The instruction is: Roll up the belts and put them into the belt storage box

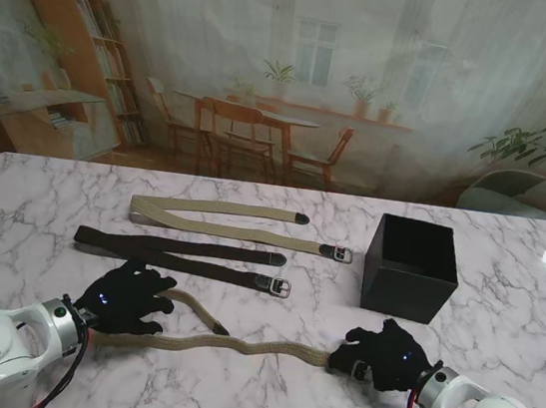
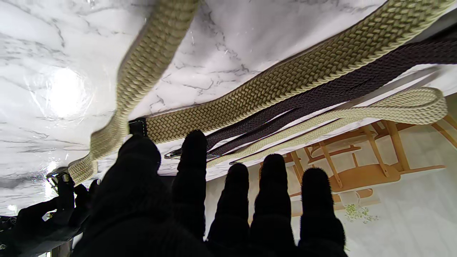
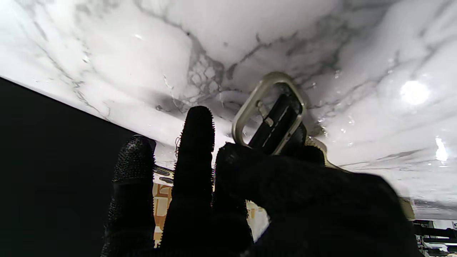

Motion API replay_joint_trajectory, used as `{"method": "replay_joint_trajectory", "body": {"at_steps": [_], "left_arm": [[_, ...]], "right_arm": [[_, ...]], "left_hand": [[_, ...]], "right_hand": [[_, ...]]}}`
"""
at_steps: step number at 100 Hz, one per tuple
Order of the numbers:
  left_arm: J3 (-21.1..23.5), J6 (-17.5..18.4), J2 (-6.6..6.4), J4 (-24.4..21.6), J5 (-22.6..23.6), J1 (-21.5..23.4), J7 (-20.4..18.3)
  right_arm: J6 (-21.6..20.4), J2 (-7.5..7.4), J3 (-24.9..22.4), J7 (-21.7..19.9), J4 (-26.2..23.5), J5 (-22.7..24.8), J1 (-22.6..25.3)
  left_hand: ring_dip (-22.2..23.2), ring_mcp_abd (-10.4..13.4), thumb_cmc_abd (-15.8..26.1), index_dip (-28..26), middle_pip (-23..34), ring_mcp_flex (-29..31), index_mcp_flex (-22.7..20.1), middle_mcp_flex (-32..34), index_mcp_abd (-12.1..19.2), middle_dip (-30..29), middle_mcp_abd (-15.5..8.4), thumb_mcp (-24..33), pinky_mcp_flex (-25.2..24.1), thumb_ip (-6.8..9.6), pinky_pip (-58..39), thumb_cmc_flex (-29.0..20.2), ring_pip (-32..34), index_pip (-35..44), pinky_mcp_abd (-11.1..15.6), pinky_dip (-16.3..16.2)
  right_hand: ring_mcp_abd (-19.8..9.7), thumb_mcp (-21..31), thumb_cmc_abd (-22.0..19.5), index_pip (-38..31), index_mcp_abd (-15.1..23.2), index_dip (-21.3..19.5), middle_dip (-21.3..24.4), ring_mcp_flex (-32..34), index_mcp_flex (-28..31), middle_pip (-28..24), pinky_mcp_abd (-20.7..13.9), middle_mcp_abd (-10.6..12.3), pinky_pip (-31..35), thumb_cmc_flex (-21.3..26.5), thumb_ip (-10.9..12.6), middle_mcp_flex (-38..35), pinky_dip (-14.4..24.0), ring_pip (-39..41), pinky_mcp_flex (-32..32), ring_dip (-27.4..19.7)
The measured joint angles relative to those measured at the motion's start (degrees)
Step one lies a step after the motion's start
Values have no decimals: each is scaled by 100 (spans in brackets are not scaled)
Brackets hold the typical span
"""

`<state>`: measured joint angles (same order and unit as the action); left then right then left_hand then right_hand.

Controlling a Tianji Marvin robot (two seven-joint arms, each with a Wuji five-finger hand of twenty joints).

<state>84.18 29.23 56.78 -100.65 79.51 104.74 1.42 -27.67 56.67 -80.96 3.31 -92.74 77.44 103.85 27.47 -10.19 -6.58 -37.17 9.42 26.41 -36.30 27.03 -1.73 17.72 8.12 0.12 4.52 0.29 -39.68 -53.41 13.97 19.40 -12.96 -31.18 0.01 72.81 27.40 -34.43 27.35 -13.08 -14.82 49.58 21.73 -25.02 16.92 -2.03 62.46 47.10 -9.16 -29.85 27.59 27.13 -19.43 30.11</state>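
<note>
A khaki woven belt [image 1: 254,346] [image 2: 285,82] lies nearest to me, running between my two hands. Its dark-tipped end [image 1: 219,329] doubles back beside my left hand [image 1: 125,297] [image 2: 214,200]. That hand rests over the belt's fold with its fingers spread and straight, gripping nothing. My right hand [image 1: 384,355] [image 3: 250,196] is shut on the belt's buckle end. The metal buckle [image 3: 267,114] shows between thumb and fingers, lifted a little off the marble. The black storage box [image 1: 411,267] stands open-topped, farther from me than the right hand.
Two more folded belts lie farther from me. One is dark brown [image 1: 176,252] [image 2: 357,82] and the other pale beige [image 1: 221,219] [image 2: 410,105], both with buckles toward the box. The white marble table [image 1: 497,334] ends at a backdrop wall.
</note>
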Motion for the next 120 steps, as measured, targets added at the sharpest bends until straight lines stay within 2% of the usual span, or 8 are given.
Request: {"method": "replay_joint_trajectory", "body": {"at_steps": [9,30,61,77,85,97,106,120], "left_arm": [[-2,0,0,0,-3,-4,-8],[-2,3,0,0,-3,-5,-9],[-34,-12,0,1,-15,-14,-42],[-41,-25,0,2,-17,-16,-48],[-46,-30,0,3,-17,-17,-53],[-49,-34,0,3,-17,-17,-53],[-49,-34,0,3,-17,-17,-53],[-49,-37,0,9,-16,-16,-33]], "right_arm": [[-1,-4,8,-44,4,-57,-5],[-216,-1,49,-23,92,-365,-40],[-246,65,148,412,264,-640,-55],[-381,67,120,66,148,-540,-34],[-380,30,147,121,77,-133,-46],[-365,-3,228,70,94,-341,-87],[-366,-10,277,274,144,-238,-117],[-387,-11,300,720,224,-123,-123]], "left_hand": [[0,0,1,0,0,0,0,0,0,0,0,0,0,0,1,0,0,0,0,0],[0,0,5,-1,0,0,0,0,0,0,0,0,0,0,2,0,0,0,-1,0],[0,0,6,-1,0,0,0,0,-1,0,0,0,0,0,2,0,0,0,-1,0],[0,0,7,-1,-1,0,0,0,-1,0,0,0,0,0,2,0,0,0,-1,0],[0,0,7,-2,-1,0,0,0,-1,0,0,0,0,0,2,0,0,0,-1,0],[0,0,7,-2,-1,0,0,0,-1,0,0,0,0,0,2,0,0,0,-1,0],[0,0,7,-2,-1,0,0,0,-1,0,0,0,0,0,2,0,0,0,-1,0],[0,0,7,-3,-1,0,0,0,-1,0,0,0,0,0,2,0,0,0,-1,0]], "right_hand": [[0,-192,1,-37,-8,-1,-74,0,-267,-54,-7,0,35,-91,-79,-69,65,1,-8,52],[-1,-784,132,-220,-103,-1,-157,-75,-380,-129,-9,1,-4,-1986,204,-361,114,1,103,-154],[61,-949,-139,-287,-171,-429,-257,-165,198,-128,-1,145,-114,-1753,205,-808,114,-33,186,-330],[-11,-798,403,-290,-178,-496,-252,-115,255,-66,-23,558,-143,-1497,205,-950,114,-134,21,-316],[-82,-725,585,-337,-178,-506,-252,-65,252,-65,-152,633,-131,-1399,205,-951,114,-150,-31,-314],[-71,-725,807,-742,-189,-790,-265,-8,781,-65,-203,694,-44,-1554,205,-952,114,-150,-80,-305],[-77,-925,942,-1217,-188,-786,-266,-4,1143,-65,-205,697,-34,-1650,-351,-952,114,-150,-80,-334],[-77,-1599,964,-1852,-147,-486,-266,-4,1560,-65,-202,701,-33,-1915,-640,-955,114,-150,-21,-337]]}}
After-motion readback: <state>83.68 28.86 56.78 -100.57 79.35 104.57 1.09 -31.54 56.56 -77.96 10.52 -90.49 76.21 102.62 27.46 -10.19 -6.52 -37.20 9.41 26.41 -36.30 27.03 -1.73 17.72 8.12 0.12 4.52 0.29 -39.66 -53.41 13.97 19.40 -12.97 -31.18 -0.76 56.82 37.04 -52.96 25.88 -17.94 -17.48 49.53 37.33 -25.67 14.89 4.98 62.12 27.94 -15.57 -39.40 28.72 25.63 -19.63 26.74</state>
